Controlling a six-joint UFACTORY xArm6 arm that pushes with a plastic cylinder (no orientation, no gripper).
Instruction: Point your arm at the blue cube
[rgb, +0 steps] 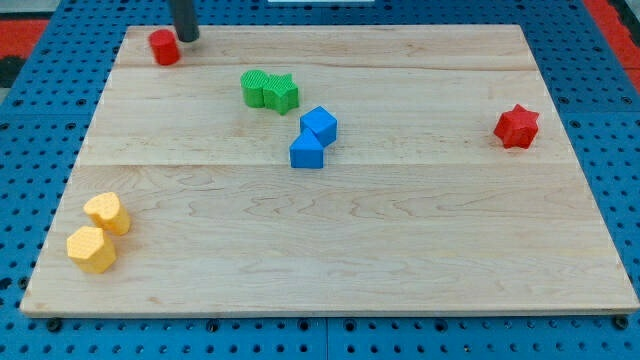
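The blue cube sits near the board's middle, slightly towards the view's top. A second blue block, wedge-like, touches it just below and to the left. My tip is at the view's top left, on the board's far edge, right beside a small red block. The tip is far to the upper left of the blue cube, with the green blocks lying between them.
A green block and a green star touch each other, up and left of the blue cube. A red star is at the right. Two yellow blocks sit at the lower left. The wooden board lies on blue pegboard.
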